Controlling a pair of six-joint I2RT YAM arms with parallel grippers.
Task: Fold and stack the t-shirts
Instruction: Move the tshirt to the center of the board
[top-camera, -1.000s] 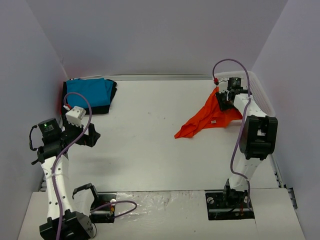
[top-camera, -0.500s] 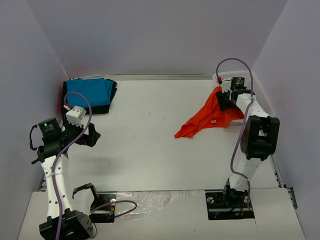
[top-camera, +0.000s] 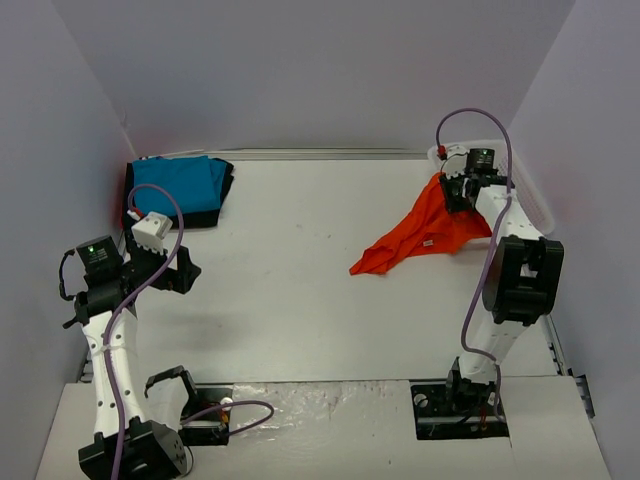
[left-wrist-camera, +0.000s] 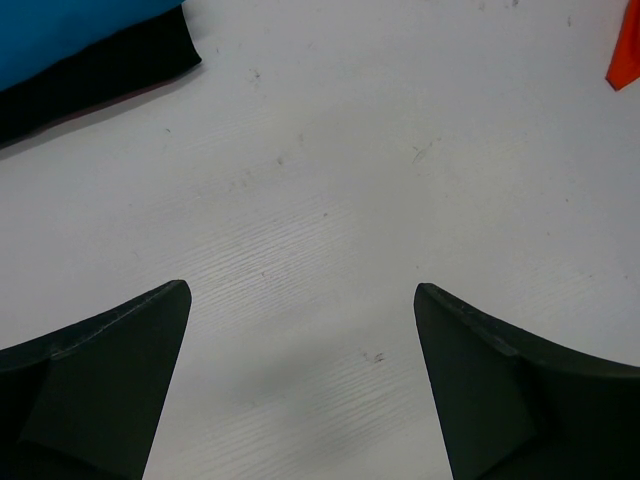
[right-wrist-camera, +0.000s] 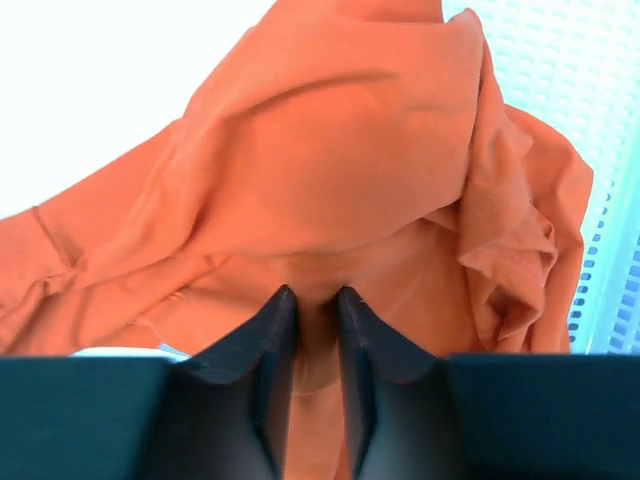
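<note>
The orange-red t-shirt (top-camera: 420, 232) hangs crumpled from my right gripper (top-camera: 456, 191) at the back right, its lower part trailing left onto the table. In the right wrist view the right gripper (right-wrist-camera: 313, 297) is shut on a fold of the orange-red shirt (right-wrist-camera: 340, 160). The turquoise-blue folded shirt (top-camera: 178, 183) lies on the black folded shirt (top-camera: 222, 196) at the back left; both show at the top left of the left wrist view, blue (left-wrist-camera: 70, 25) on black (left-wrist-camera: 110, 80). My left gripper (top-camera: 183, 270) is open and empty over bare table (left-wrist-camera: 300, 300).
The white plastic mesh basket (top-camera: 527, 190) stands at the back right against the wall, behind my right arm; its mesh shows in the right wrist view (right-wrist-camera: 560, 60). Grey walls close in the table on three sides.
My right gripper has moved slightly back and to the right, lifting the orange-red shirt's top a little. The left arm has not moved.
</note>
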